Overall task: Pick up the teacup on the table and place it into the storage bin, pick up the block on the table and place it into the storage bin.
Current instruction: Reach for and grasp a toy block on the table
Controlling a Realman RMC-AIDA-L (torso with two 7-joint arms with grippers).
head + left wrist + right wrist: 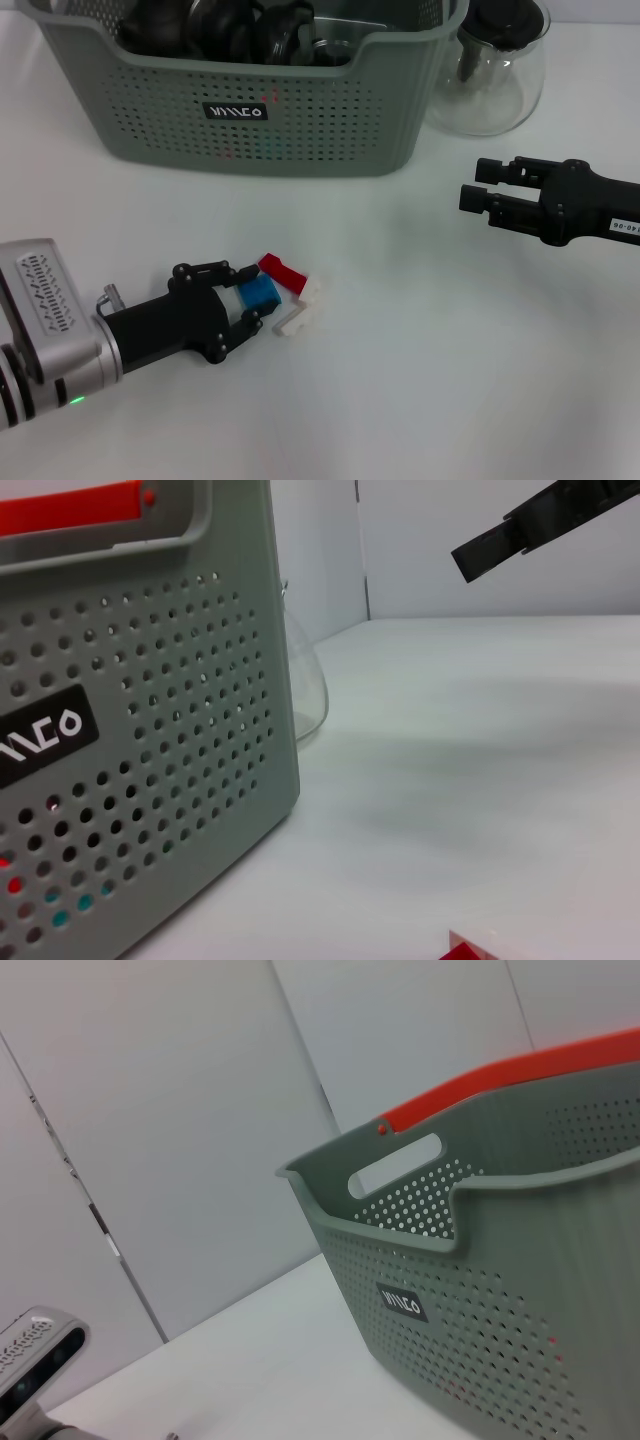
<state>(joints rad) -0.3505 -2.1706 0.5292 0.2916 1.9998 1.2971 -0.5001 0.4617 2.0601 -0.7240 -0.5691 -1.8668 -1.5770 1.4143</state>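
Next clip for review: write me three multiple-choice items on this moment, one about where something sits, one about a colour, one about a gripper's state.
1. Where is the glass teapot?
A. inside the storage bin
B. on the table beside the storage bin's right end
C. in the right gripper

2. What colour is the block between the left gripper's fingers?
A. blue
B. green
C. yellow

3. What is the right gripper doing?
A. clamping the red block
B. resting in the bin
C. hovering over the table, holding nothing

Key: 1 B, the teapot stands against the storage bin on its right. 2 A, the left gripper closes on the blue block. 3 C, the right gripper hangs clear of everything.
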